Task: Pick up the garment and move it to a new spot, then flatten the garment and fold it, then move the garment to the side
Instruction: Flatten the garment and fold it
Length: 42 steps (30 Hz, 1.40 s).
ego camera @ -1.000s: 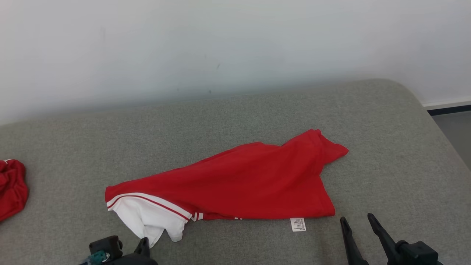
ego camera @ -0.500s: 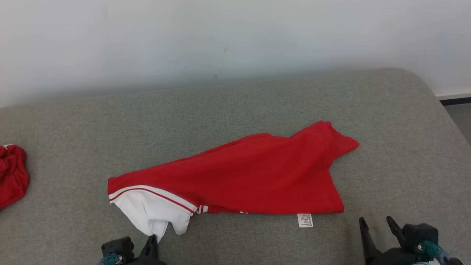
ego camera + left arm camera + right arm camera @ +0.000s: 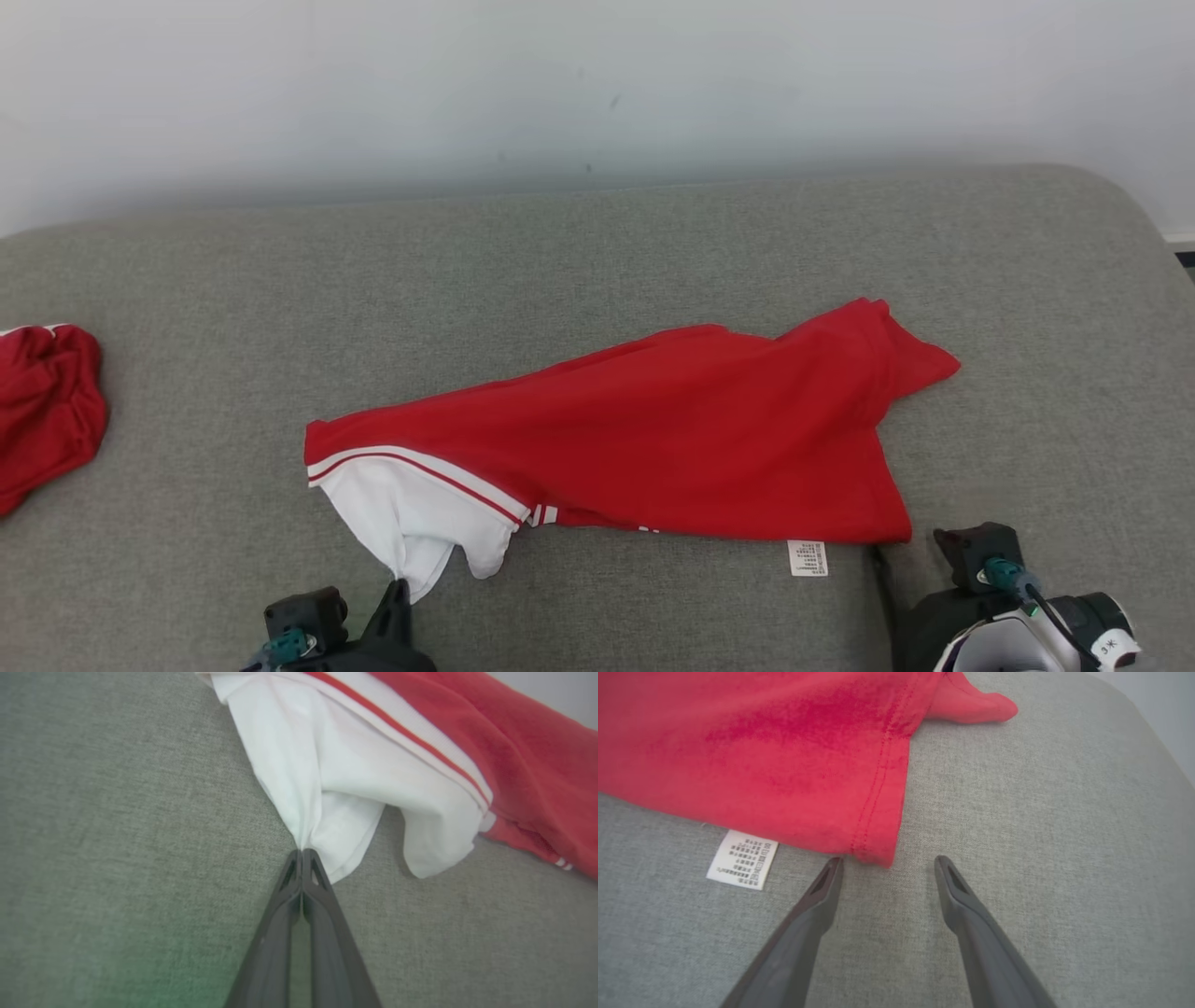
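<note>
1 red jersey garment with a white end and a striped band [image 3: 672, 429]: it is laid out on the surface, stretched from the left fingertips across to the right fingertips.
Grey woven upholstered surface [image 3: 597, 252]: the garment is carried on it, and both pairs of fingers are held low over it.
Left gripper [image 3: 302, 851]: its 2 dark fingers are pressed together, and the drawn-out tip of the white end is pinched between them.
Right gripper [image 3: 888, 859]: its 2 fingers are spread wide and nothing is held; the red hemmed corner is seen just ahead of the tips, nearer the finger on that view's left.
Small white printed care label [image 3: 742, 859]: it is laid flat just beyond that same finger, at the hem.
Bunched red cloth [image 3: 42, 401]: it is seen well apart from the left fingers, off to their left.
</note>
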Available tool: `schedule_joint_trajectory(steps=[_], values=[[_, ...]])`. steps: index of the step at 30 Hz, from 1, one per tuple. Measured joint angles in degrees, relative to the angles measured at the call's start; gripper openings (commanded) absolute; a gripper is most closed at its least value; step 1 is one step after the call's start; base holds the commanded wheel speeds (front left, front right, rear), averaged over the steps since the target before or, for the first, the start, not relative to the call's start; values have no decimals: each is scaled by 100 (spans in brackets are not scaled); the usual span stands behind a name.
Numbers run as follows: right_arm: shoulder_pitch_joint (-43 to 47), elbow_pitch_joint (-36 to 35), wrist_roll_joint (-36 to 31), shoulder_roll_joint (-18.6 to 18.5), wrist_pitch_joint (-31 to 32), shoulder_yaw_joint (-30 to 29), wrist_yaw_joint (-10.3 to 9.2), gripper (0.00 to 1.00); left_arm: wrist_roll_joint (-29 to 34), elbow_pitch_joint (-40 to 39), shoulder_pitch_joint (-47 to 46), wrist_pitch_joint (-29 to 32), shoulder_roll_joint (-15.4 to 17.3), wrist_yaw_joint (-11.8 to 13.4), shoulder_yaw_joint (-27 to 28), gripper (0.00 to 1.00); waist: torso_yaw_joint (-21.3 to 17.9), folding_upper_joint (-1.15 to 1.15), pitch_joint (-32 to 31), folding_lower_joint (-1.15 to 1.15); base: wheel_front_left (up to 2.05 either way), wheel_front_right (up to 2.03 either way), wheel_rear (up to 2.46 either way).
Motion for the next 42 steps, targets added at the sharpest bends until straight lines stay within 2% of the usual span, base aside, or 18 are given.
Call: schedule_joint_trajectory(steps=[2,3,5,7,8,9,10,12,14,15,16,17,22,27,31,35,38,42], values=[[-86,180,0,-26,-110,88,0,100,-7,11,-37,-1,1,-1,-2,0,37,0,26,0,0,0,0],[-120,255,0,-45,-169,143,0,96,-8,14,-54,-13,4,-2,-2,0,52,0,36,0,0,0,0],[-187,407,3,-62,-219,189,0,75,-12,15,-59,-26,14,-3,0,0,71,0,53,0,0,0,0],[-245,550,18,-67,-275,213,0,69,-15,18,-59,-41,21,-3,2,0,75,0,59,0,0,0,0],[-272,609,18,-68,-307,224,0,49,-18,18,-60,-42,22,-3,3,0,75,0,60,0,0,0,0],[-308,676,19,-69,-332,237,0,39,-25,18,-60,-42,27,-3,5,0,72,0,61,0,0,0,0],[-344,728,19,-71,-367,242,0,35,-40,18,-60,-43,34,-3,7,0,68,0,61,0,0,0,0],[-399,822,18,-75,-422,257,0,35,-54,14,-60,-59,42,-3,11,0,60,0,58,0,0,0,0],[-438,884,7,-74,-470,260,0,22,-59,14,-62,-80,47,-3,13,0,53,0,52,0,0,0,0],[-455,914,-4,-73,-482,258,0,22,-63,14,-62,-93,49,-3,14,0,48,0,47,0,0,0,0],[-466,937,-26,-70,-516,260,0,17,-66,13,-62,-101,51,-3,15,0,45,0,41,0,0,0,0],[-471,962,-34,-67,-526,266,0,0,-70,12,-62,-129,52,-4,19,0,41,0,32,0,0,0,0],[-460,949,-21,-73,-700,314,0,0,-189,-59,-43,-371,52,-56,104,0,28,0,-48,0,0,0,0],[-207,490,312,-191,-858,365,0,0,-538,-514,107,-760,-2,-303,381,0,44,0,-189,0,0,0,0],[84,-410,836,-416,-818,490,0,0,-1170,-1280,300,-949,-78,-615,800,0,43,0,-321,0,0,0,0],[214,-1621,1530,-699,-543,486,0,0,-1750,-2364,348,-772,-9,-860,1135,0,-22,0,-409,-1,0,0,0],[135,-2461,1845,-1069,-149,475,0,0,-1986,-3174,18,-304,322,-833,1322,0,-116,0,-416,-1,0,0,0],[-214,-3232,2195,-1378,331,397,0,0,-2418,-3969,-778,414,635,-527,1580,0,-242,0,-377,-1,0,0,0]])
